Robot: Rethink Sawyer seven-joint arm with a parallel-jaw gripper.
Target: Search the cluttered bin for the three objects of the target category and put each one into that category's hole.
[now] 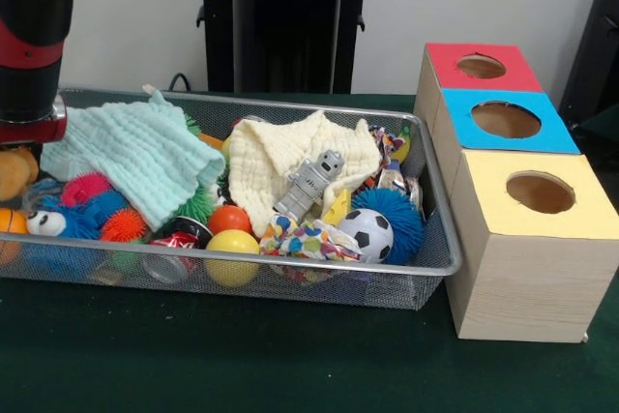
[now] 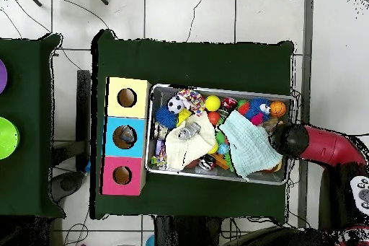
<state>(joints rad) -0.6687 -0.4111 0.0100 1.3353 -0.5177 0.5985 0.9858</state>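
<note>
The wire mesh bin (image 1: 440,263) sits on the green table, packed with toys; it also shows in the overhead view (image 2: 216,89). In it lie a mint cloth (image 1: 135,152), a cream cloth (image 1: 280,157), a grey toy robot (image 1: 308,186), a soccer ball (image 1: 368,232), a blue spiky ball (image 1: 397,210), a yellow ball (image 1: 232,244), an orange ball (image 1: 229,218) and a red can (image 1: 174,244). Beside the bin stand three wooden boxes with round holes: red top (image 1: 481,67), blue top (image 1: 506,120), yellow top (image 1: 540,192). My gripper (image 1: 29,128) hangs over the bin's end by the mint cloth, its tip hidden.
A black stand (image 1: 285,16) stands behind the bin. In the overhead view the arm (image 2: 324,146) reaches across the bin's right end. A second green table (image 2: 21,135) holds a green disc (image 2: 4,136) at the left edge.
</note>
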